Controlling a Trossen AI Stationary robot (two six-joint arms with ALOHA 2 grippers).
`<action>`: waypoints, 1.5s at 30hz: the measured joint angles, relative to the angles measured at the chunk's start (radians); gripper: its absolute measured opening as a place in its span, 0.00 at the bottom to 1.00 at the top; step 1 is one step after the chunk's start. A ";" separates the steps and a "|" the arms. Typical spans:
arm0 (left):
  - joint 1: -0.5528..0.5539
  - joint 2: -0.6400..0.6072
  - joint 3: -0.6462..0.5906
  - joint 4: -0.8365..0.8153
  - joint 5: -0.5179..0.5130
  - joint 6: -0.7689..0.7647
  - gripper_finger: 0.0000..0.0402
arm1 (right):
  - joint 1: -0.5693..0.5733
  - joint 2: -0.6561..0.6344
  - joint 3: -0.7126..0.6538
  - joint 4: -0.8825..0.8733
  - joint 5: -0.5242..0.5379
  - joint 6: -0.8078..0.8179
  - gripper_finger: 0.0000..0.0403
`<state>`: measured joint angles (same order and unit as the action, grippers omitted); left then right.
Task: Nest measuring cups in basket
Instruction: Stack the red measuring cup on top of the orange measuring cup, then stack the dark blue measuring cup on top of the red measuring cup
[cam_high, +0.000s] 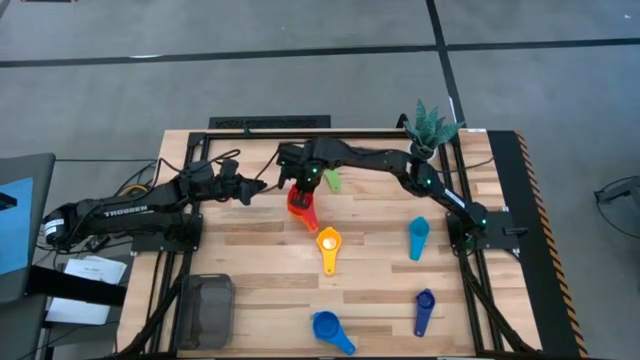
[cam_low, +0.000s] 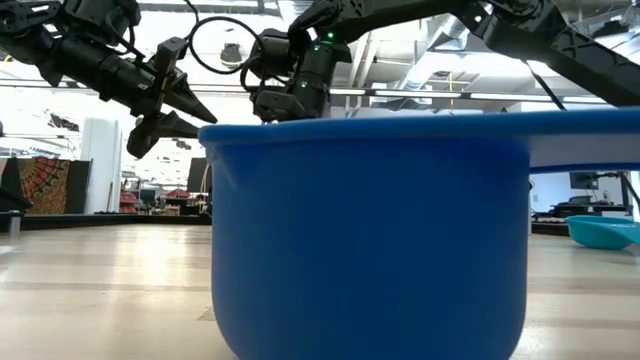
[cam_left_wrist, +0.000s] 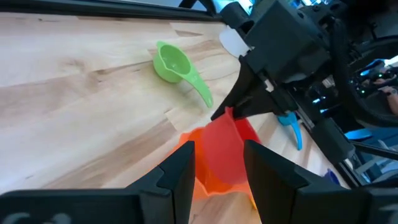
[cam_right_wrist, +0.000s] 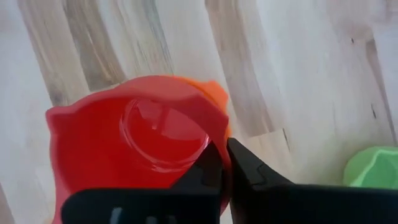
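Right gripper (cam_high: 301, 190) pinches rim of red cup (cam_right_wrist: 134, 143) at table's centre rear, red cup sitting inside orange cup (cam_left_wrist: 208, 177). Left gripper (cam_high: 262, 185) just beside, fingers parted, holding nothing. Basket (cam_high: 205, 310) at front left, well apart. Green cup (cam_high: 331, 180) near.

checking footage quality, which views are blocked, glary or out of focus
Low view: the blue cup fills the frame, hiding most of the table. Right wrist view: the red cup is close and soft, with glare inside. High view: even light, all clear.
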<state>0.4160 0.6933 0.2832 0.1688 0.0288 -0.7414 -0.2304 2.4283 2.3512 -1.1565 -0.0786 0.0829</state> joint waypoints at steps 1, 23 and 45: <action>0.000 0.000 0.000 0.000 0.000 0.000 0.31 | 0.000 0.000 0.000 0.000 -0.001 0.004 0.09; 0.000 0.000 0.000 0.002 -0.010 -0.001 0.31 | -0.008 -0.045 0.003 0.002 0.041 0.061 0.48; 0.000 0.000 0.000 0.093 -0.003 0.033 0.30 | 0.034 -0.498 -0.470 0.066 0.178 0.322 0.41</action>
<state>0.4160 0.6930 0.2829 0.2615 0.0254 -0.7081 -0.1968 1.9299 1.8815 -1.0905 0.0994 0.4052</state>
